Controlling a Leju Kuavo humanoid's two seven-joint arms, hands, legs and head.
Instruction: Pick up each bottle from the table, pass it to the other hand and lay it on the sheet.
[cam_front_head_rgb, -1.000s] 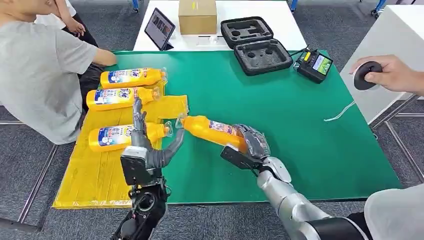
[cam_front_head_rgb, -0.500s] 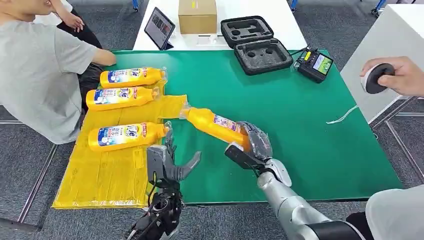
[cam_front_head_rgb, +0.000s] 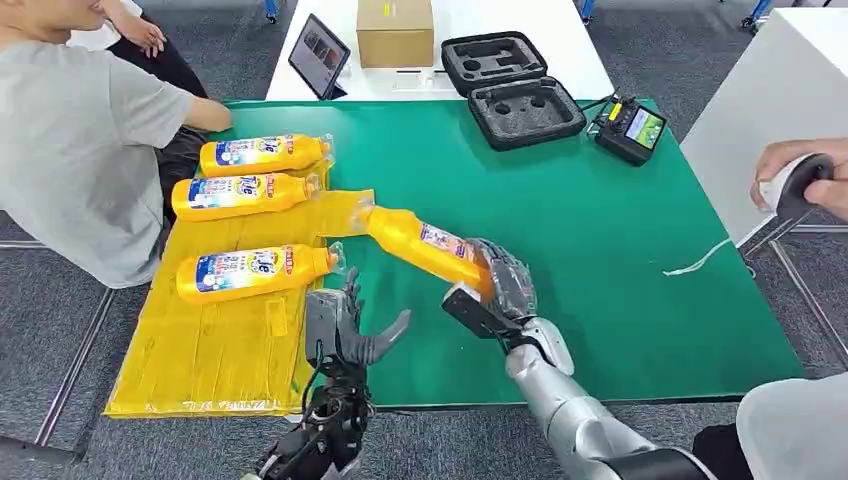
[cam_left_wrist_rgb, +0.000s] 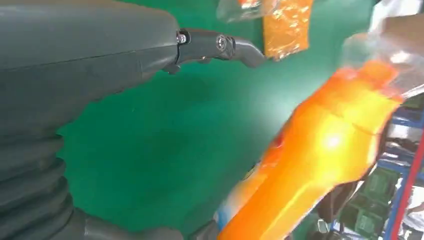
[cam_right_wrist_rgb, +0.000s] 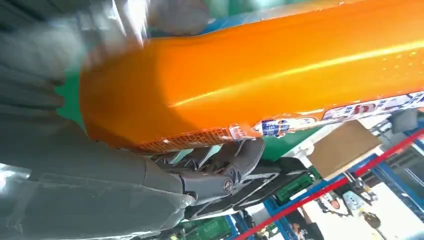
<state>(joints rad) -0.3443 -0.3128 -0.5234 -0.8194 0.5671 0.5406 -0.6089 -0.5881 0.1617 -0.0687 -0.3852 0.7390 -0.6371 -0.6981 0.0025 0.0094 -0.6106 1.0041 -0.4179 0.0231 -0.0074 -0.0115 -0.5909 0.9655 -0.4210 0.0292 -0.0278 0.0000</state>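
Note:
My right hand (cam_front_head_rgb: 502, 290) grips the base of an orange bottle (cam_front_head_rgb: 420, 245) that slants up and away to the left, its clear cap over the edge of the yellow sheet (cam_front_head_rgb: 215, 340). The same bottle (cam_right_wrist_rgb: 260, 75) fills the right wrist view, dark fingers (cam_right_wrist_rgb: 220, 172) wrapped under it. My left hand (cam_front_head_rgb: 350, 325) hovers open with fingers spread near the table's front edge, below and left of the bottle (cam_left_wrist_rgb: 310, 150). Three more orange bottles lie on the sheet: one (cam_front_head_rgb: 255, 270) nearer me, two (cam_front_head_rgb: 240, 193) at its far end.
A person in a grey shirt (cam_front_head_rgb: 80, 150) sits at the table's left side. Another person's hand (cam_front_head_rgb: 805, 185) holds a round device at the right. A black foam case (cam_front_head_rgb: 510, 90), a controller (cam_front_head_rgb: 627, 128), a tablet (cam_front_head_rgb: 320, 57) and a cardboard box (cam_front_head_rgb: 395, 32) stand at the back.
My left hand dropped from upright beside the sheet's nearest bottle to low near the front edge, moving right. The right hand tilted its bottle's cap farther away. The person's hand at right shifted right.

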